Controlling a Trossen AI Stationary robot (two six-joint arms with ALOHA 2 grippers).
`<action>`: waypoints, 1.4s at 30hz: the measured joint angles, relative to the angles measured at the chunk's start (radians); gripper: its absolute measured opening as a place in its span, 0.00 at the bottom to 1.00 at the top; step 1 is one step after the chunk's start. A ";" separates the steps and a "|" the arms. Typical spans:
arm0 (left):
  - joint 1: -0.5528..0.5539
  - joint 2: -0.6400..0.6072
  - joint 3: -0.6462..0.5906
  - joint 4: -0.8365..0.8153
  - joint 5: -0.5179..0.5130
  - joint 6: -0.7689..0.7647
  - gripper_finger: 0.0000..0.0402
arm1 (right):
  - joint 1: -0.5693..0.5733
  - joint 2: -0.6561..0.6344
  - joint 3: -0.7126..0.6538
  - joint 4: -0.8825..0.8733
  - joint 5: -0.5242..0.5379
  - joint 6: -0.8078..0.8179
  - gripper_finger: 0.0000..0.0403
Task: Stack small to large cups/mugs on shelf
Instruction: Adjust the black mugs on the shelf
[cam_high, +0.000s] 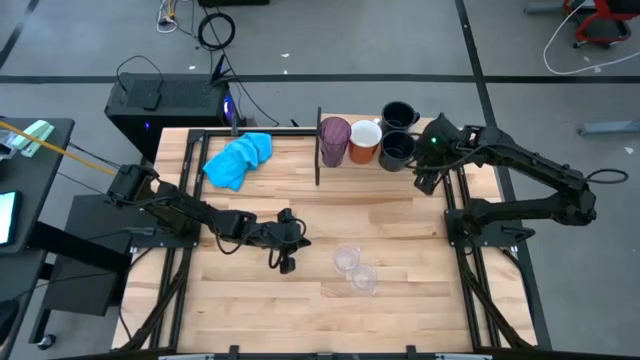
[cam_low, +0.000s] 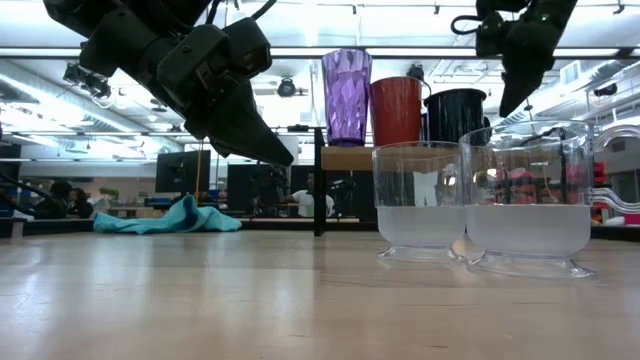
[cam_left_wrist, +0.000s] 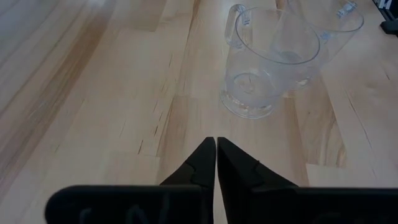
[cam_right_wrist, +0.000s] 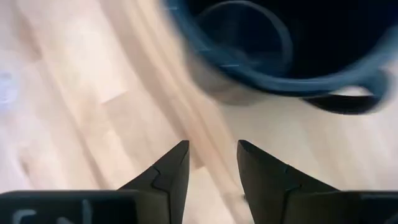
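Pale planks of the desk (cam_high: 400, 215) carry everything, with a grey workshop floor around and a bright blue cloth (cam_high: 238, 158) lying at about 11 o'clock from the desk's middle. At 12 o'clock the shelf (cam_high: 300, 130) holds a row: the purple tumbler (cam_high: 334, 141), the orange mug (cam_high: 364, 140) and a black mug (cam_high: 397, 149), with the second black mug (cam_high: 399, 115) just behind it.

Two small clear cups (cam_high: 354, 269) stand touching each other at roughly 5 o'clock on the desk, off the shelf. Judging from this, the larger pieces are placed and the small cups are the step in hand.

Left fingers (cam_high: 287, 264) hover above the desk at 9 o'clock of the nearer clear cup (cam_left_wrist: 264, 62), pressed together with no gap. In the left wrist view that cup sits ahead of the tips, near but not touching. A grasp would call for spreading the fingers first, then advancing so one passes inside the rim.

Right fingers (cam_high: 428, 183) hang beside the front black mug at its 4 o'clock, apart and empty; the right wrist view shows the dark mug (cam_right_wrist: 280, 43) ahead of them, clear of both tips.
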 joint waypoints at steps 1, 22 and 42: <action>0.000 0.000 0.000 0.000 0.000 0.000 0.05 | 0.023 0.000 -0.006 0.004 -0.008 0.013 0.35; -0.010 -0.069 -0.001 -0.084 -0.011 0.047 0.04 | 0.671 0.000 -0.102 0.133 0.450 0.240 0.32; 0.186 -0.315 -0.001 -0.090 -0.194 0.601 0.02 | 0.724 0.000 -0.211 0.283 0.506 0.232 0.31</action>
